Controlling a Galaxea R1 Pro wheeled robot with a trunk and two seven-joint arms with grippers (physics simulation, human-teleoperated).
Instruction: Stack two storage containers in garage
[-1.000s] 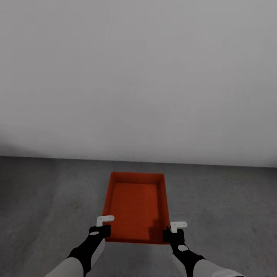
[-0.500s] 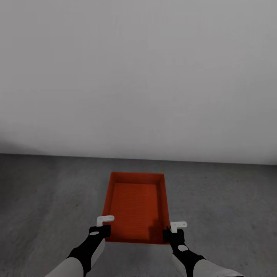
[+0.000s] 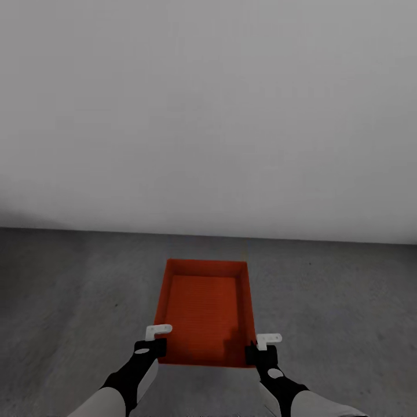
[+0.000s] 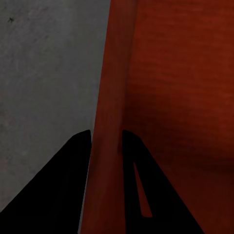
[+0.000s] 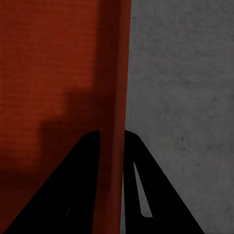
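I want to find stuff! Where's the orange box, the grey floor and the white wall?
orange box (image 3: 202, 313), head view, ribbed inside bottom.
grey floor (image 3: 75, 289), head view, bare patch left of the box.
white wall (image 3: 208, 116), head view, plain middle.

Orange-red rectangular open-top bin (image 3: 205, 310) sits dead centre above the dark grey concrete-like floor (image 3: 75, 289), plain white wall (image 3: 208, 116) behind it, left gripper (image 3: 155, 340) on its left wall, right gripper (image 3: 259, 347) on its right wall

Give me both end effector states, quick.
Left end effector: shut on the orange-red rectangular open-top bin's left wall.
Right end effector: shut on the same bin's right wall.
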